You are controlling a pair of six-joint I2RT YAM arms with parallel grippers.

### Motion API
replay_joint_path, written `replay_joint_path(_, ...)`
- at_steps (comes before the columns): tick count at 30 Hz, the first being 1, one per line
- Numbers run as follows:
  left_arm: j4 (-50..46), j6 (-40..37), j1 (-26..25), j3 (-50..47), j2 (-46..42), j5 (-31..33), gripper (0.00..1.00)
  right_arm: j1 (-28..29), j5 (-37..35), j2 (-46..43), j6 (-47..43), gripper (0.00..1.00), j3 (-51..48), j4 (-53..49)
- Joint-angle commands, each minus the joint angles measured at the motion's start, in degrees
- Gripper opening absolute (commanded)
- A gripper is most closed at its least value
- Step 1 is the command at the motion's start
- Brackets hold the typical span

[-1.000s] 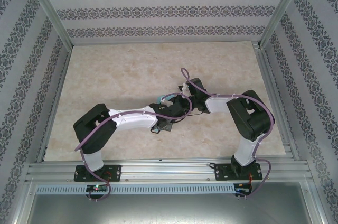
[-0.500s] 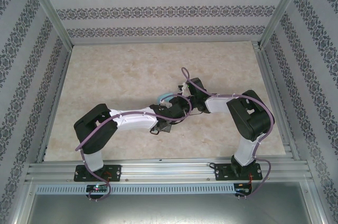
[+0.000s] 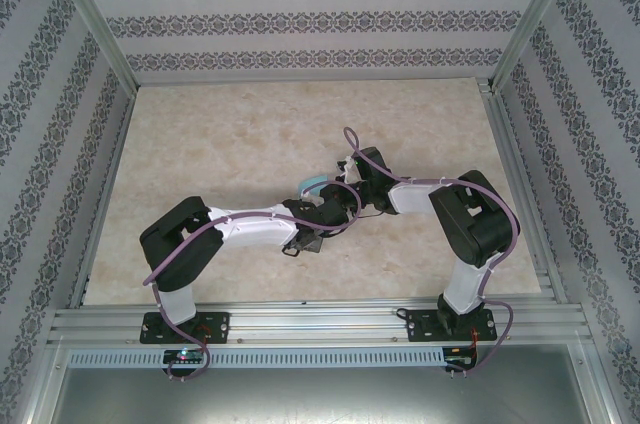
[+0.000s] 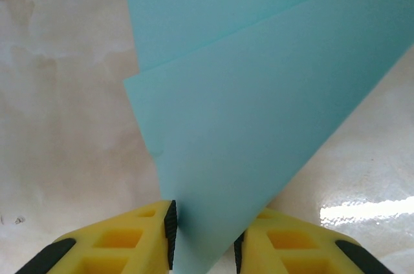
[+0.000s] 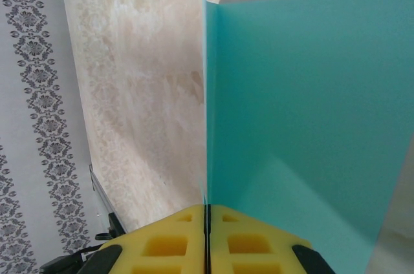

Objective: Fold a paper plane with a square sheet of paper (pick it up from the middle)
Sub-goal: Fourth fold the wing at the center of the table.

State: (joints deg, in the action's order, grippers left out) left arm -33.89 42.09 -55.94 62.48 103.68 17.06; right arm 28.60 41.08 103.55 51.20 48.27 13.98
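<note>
The square sheet of paper [image 4: 259, 93] was off the table [image 3: 230, 134] and held between the two arms where they met over the middle of the surface. In the overhead view only a small turquoise sliver of it showed among the wrists.

The right gripper [image 5: 207, 222] had its fingers pressed flat together, pinching one thin edge of the sheet. From that pinch the paper ran straight ahead of the fingers as an upright line. A broad face of it swung off to the right of them.

The left gripper [image 4: 204, 235] had its jaws partly apart, with a narrowing end of the paper passing down between the two dark pads. The paper seemed to touch the left pad, but whether the jaws were truly clamping it could not be told. Ahead of these fingers two layers lay one over the other. The nearer layer's straight edge slanted up and to the right across the farther one.

As for progress, the sheet looked to have at least one fold in it, judging by the overlapping layers and the sharp upright line. The pick-up was done, and the first creasing seemed under way or just made. Nothing yet resembled a plane, since no pointed nose, long triangular wings or narrow dart shape could be seen. Most of the folding was probably left: the corner folds to form a nose, the wing folds, and pressing each crease flat
</note>
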Motion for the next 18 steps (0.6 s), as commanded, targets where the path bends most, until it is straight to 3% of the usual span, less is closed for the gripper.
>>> replay_joint_path(1, -0.2, 0.1, -0.9, -0.1, -0.2, 1.8, 0.31, -0.5, 0.7, 0.2, 0.5, 0.1, -0.1, 1.6)
replay_joint_path(11, 2.7, -0.4, -0.9, -2.2, -4.2, 1.7, 0.37, -0.4, 0.3, 0.6, 0.5, 0.1, -0.4, 1.8)
replay_joint_path(18, 2.4, -0.4, -0.9, -2.1, -2.8, 1.4, 0.31, -0.4, 0.5, 1.1, 0.7, 0.1, -0.4, 2.1)
